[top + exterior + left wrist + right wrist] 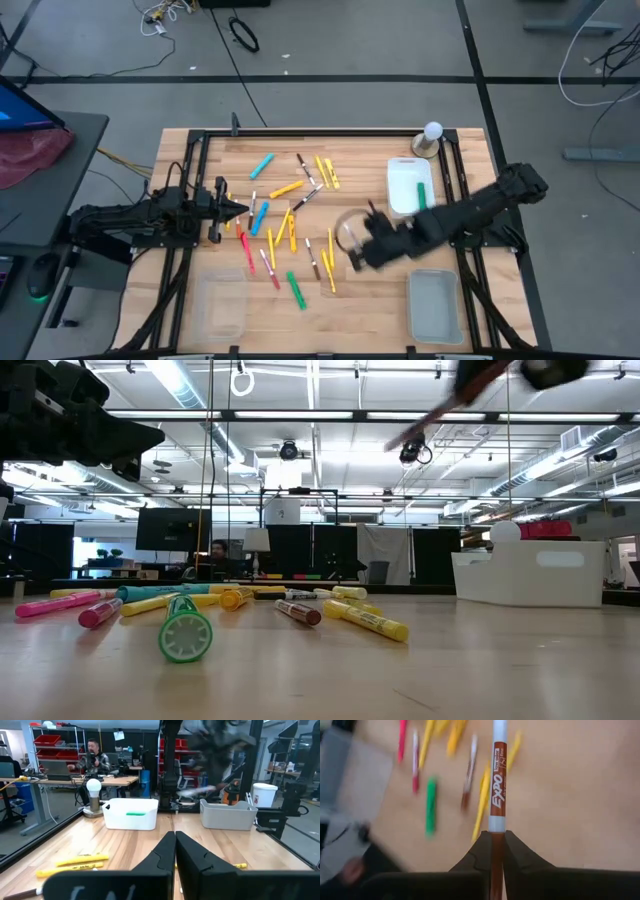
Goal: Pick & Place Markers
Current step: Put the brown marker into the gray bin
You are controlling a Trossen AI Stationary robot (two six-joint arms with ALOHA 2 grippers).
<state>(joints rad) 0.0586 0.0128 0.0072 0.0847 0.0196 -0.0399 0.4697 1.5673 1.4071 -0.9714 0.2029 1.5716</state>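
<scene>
Several markers (290,220), yellow, pink, green, blue and white, lie scattered on the wooden table; the low view shows them as a row (240,600). My right gripper (358,255) hovers over the table's middle right, shut on a white marker with a brown label (498,780). My left gripper (235,210) waits at the left edge of the pile, its fingers shut (175,840) and empty. A green marker (422,192) lies inside the white bin (405,180). My right gripper (492,836) pinches the marker's brown end (496,840) between its two fingers (517,852). The marker lies along the fingers and sticks out forward beyond their tips. It is lifted clear, above the markers on the table.
A clear tray (218,305) sits at the near left and a grey tray (435,305) at the near right. A light bulb on a stand (432,135) is at the far right corner. A black frame (200,140) borders the table. A person (92,755) sits beyond it.
</scene>
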